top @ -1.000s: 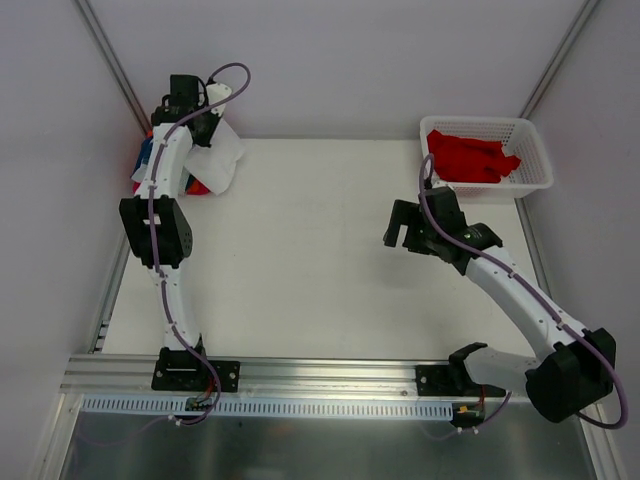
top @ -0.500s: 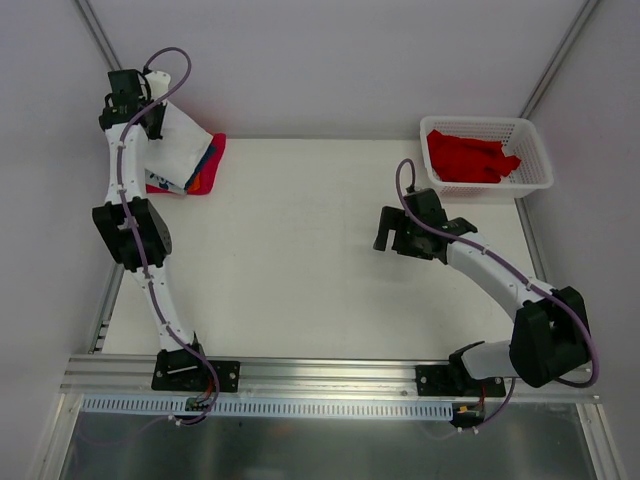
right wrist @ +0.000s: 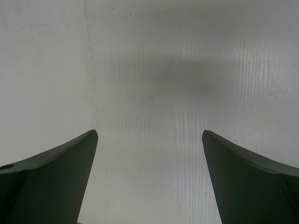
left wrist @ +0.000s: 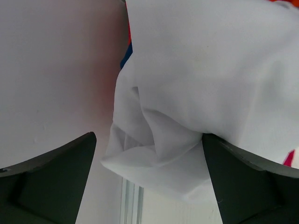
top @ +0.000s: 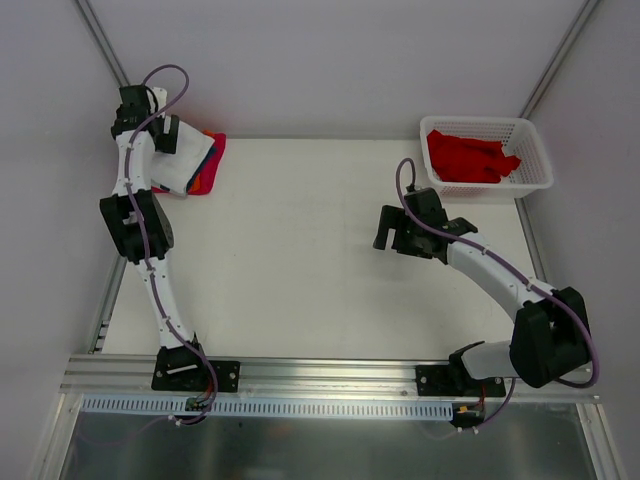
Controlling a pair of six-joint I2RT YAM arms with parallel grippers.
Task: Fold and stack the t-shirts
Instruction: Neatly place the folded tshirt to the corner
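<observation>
A folded white t-shirt [top: 186, 160] lies on top of a stack of folded t-shirts [top: 208, 170] with red, blue and orange edges, at the table's far left corner. My left gripper [top: 160, 130] hovers over the stack's left side, open. In the left wrist view the white shirt [left wrist: 210, 70] fills the upper right. Its bunched corner lies between the wide-apart fingers of the left gripper [left wrist: 148, 137] without being pinched. Red t-shirts [top: 470, 157] lie in the basket. My right gripper [top: 389, 228] stands open over bare table, with nothing between the fingers of the right gripper [right wrist: 149, 133].
A white lattice basket [top: 535, 170] sits at the table's far right corner. The stack lies close to the left wall [top: 60, 150] and the table's left edge rail [left wrist: 133, 205]. Both arm bases are bolted to the near rail [top: 320, 375].
My left gripper opened and let go of the white shirt, which now rests lower on the stack. The right arm came down a little a second ago, then stayed still.
</observation>
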